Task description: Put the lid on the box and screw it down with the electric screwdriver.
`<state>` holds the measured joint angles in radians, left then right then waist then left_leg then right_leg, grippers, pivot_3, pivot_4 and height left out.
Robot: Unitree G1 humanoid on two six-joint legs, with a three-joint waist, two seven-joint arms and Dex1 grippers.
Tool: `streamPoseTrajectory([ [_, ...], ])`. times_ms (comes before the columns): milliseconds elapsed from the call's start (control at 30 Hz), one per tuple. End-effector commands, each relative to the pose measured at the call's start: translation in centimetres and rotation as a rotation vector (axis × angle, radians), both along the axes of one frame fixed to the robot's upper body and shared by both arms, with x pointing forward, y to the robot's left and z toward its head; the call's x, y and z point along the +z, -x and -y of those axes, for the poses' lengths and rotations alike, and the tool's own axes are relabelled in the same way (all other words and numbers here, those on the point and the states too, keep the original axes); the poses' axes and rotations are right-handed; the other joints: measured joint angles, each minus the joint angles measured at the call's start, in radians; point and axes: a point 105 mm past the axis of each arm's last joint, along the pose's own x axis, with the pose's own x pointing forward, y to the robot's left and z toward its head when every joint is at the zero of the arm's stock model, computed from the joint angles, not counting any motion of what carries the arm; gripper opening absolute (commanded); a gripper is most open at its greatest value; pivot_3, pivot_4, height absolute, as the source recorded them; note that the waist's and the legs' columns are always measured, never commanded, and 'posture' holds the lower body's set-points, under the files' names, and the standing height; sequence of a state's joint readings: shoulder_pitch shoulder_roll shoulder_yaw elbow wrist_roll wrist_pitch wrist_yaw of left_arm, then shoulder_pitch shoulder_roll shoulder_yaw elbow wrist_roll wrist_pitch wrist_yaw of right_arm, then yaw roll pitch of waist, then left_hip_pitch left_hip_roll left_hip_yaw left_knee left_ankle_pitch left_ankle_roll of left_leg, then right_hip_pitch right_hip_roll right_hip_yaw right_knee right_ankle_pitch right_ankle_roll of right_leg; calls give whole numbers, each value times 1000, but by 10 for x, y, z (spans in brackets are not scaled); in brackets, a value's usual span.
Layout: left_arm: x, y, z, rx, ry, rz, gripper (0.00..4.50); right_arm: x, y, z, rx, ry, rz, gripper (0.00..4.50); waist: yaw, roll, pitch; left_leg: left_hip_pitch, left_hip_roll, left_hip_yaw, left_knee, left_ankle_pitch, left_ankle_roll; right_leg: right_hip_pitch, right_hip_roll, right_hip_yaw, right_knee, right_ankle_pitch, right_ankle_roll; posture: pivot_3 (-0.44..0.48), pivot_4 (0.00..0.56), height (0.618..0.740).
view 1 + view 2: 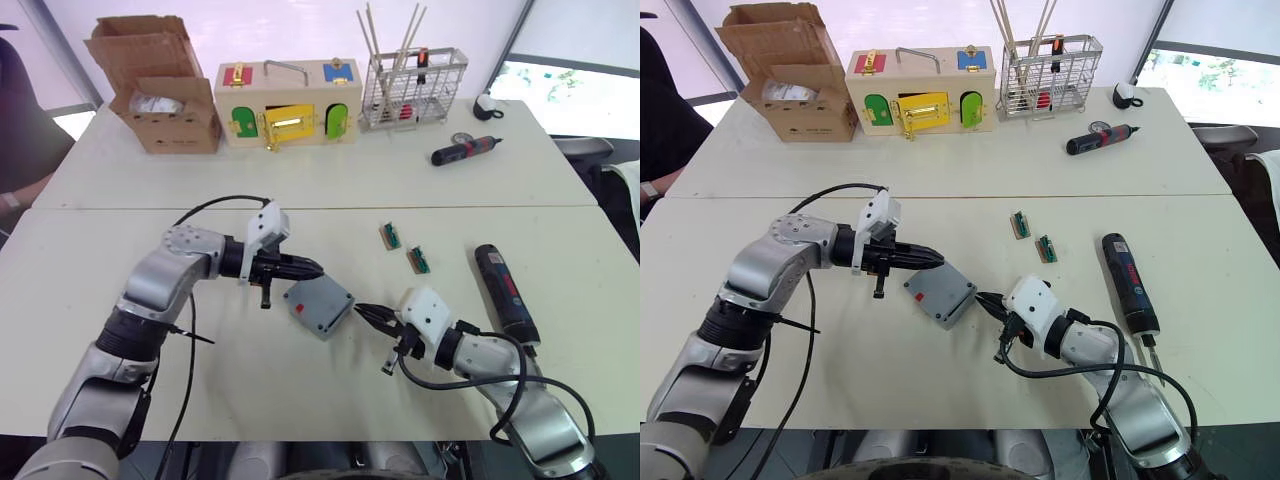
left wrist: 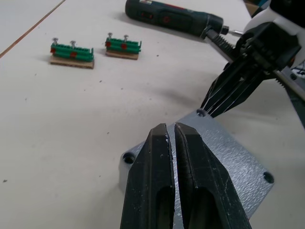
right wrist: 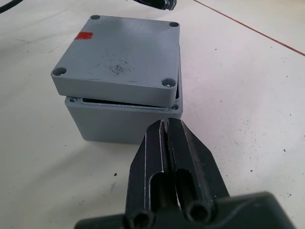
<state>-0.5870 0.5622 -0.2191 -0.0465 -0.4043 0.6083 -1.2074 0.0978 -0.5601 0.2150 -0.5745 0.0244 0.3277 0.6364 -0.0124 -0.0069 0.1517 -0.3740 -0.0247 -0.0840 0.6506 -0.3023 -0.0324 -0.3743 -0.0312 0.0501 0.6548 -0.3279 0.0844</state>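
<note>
The grey lid rests on top of the grey box, slightly askew, so a strip of the box's rim shows along one side. The pair stands mid-table between both arms. My left gripper is shut and empty, its tip just over the lid's far left edge. My right gripper is shut and empty, pointing at the lid's right corner from a short gap away. To the right of my right arm, the electric screwdriver lies on the table, untouched.
Two small green terminal blocks lie behind the box to its right. Farther back are a small black-and-red screwdriver, a wire basket, a wooden box with coloured doors and a cardboard box.
</note>
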Motion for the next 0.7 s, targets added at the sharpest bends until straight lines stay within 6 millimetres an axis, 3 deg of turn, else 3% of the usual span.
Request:
streamPoseTrajectory([
  [33,21,-9,-9,51,25,59,192,10,0,-1,15,-20,36,42,0,0,0,0,0,0,0,0,0,0,0,0,0,0,0,0,150,740],
  [267,14,-31,-48,217,-32,50,192,17,5,-6,44,-54,18,42,-1,0,1,0,0,0,0,0,0,-1,0,0,2,0,0,0,150,740],
  [533,-10,-5,-51,151,-89,-45,192,25,11,-10,66,-115,-50,42,1,0,2,-1,0,0,1,0,-1,-2,0,0,2,0,0,0,150,740],
  [700,-18,1,-50,145,-96,-69,192,28,13,-10,69,-129,-71,42,0,0,2,-1,0,0,1,1,-1,-2,-1,0,3,0,0,0,150,740],
])
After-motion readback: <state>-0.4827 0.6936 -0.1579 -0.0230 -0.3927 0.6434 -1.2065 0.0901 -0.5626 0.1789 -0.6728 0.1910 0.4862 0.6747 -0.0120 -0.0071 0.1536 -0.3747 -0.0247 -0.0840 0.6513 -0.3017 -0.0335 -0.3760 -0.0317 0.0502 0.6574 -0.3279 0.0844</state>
